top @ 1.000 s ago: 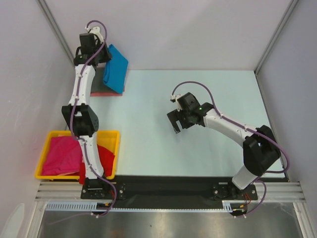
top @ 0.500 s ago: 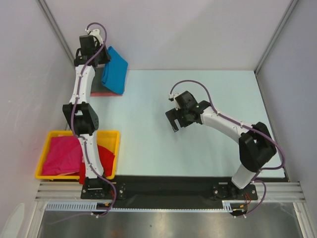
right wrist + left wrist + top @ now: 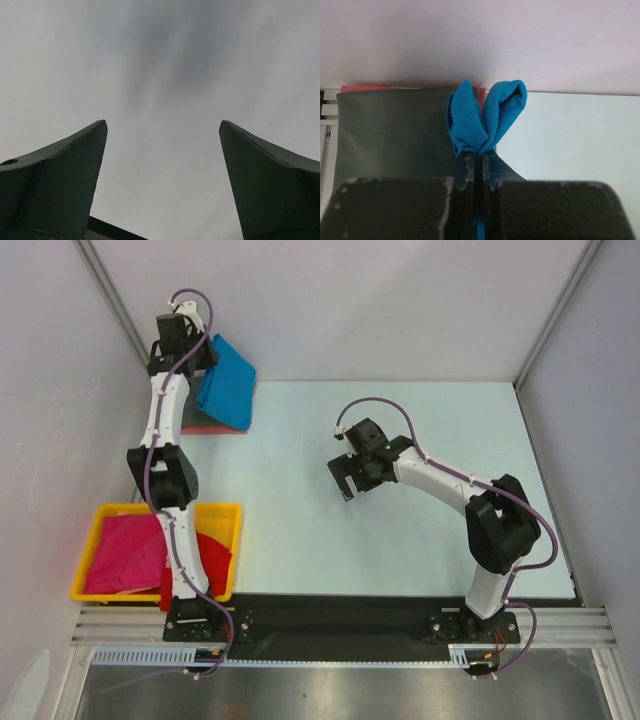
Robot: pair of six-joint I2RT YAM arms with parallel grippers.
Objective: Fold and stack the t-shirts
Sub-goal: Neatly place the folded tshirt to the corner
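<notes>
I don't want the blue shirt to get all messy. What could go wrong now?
1. The left gripper pinches only a small bunch of the blue t-shirt, so it could slip out and land crumpled.
2. The shirt hangs partly past the edge of the dark grey t-shirt and salmon pink t-shirt below, so it might land crooked.
3. The right gripper is open and empty, far off over the table, so it can't steady the cloth.

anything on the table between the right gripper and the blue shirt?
Nothing. In the top view, only bare pale table lies between the open right gripper and the blue t-shirt.
</notes>
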